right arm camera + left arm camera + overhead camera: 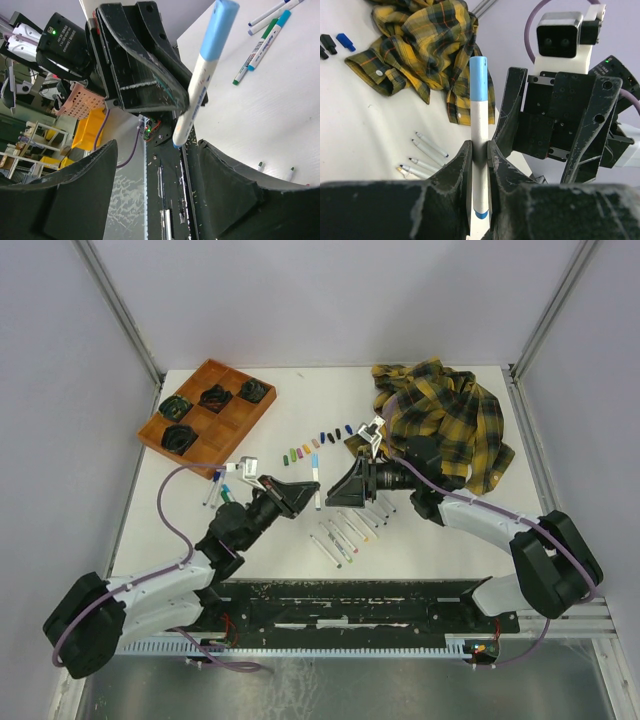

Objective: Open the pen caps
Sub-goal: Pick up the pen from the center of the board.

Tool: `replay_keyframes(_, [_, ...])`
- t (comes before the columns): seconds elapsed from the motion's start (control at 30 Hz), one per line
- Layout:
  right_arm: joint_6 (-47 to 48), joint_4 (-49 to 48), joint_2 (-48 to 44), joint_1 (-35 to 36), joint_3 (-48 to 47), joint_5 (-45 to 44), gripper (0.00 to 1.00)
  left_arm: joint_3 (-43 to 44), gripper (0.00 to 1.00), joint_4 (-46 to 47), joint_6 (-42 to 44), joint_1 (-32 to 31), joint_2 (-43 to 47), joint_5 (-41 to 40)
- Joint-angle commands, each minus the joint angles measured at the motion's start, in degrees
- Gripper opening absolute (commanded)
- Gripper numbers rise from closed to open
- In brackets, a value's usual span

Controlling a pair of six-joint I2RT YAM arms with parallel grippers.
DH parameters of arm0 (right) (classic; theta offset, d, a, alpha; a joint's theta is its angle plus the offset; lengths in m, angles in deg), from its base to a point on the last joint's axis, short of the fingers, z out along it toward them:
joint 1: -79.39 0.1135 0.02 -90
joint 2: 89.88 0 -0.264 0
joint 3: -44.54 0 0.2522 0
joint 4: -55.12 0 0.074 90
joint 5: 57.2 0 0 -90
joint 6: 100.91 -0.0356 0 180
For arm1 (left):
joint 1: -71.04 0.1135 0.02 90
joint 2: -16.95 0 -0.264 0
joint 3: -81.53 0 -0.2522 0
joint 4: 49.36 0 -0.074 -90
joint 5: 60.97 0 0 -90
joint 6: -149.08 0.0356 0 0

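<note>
Two wrist views, like overhead, show left jaws clenching the blue-capped marker [480, 145], right jaws gaping.

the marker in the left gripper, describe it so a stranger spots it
Look above the middle of the white table. The left gripper clamps a white marker there. It's the only marker held off the table, and its light blue cap is on.

The top camera looks down from above and behind the near edge across the whole table [300, 390], while the left wrist camera faces right and far, the right one left and near, both close on the blue-capped marker [480, 130].
</note>
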Motion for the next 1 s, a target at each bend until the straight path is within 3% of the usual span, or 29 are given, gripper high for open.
replay_keyframes(0.0, [0.41, -1.47, -0.46, 0.59, -0.67, -0.7, 0.74, 1.54, 0.03, 8.14, -1.59, -2.38, -2.39, -3.95])
replay_keyframes(0.3, [6.1, 5.66, -0.02, 2.8, -2.51, -1.13, 0.72, 2.55, 0.03, 12.17, -1.93, -5.76, -6.45, -5.59])
replay_keyframes(0.5, [7.35, 7.19, -0.51, 2.75, -2.7, -1.91, 0.62, 2.47, 0.03, 14.07, -2.27, -7.4, -7.52, -6.41])
replay_keyframes(0.73, [7.33, 7.36, -0.43, 2.8, -2.97, -1.68, 0.39, 2.51, 0.03, 15.74, -2.71, -8.55, -8.75, -6.79])
replay_keyframes(0.97, [7.48, 7.71, -0.72, 2.66, -3.15, -1.52, 0.06, 2.79, 0.03, 14.93, -2.47, -8.94, -8.38, -6.9])
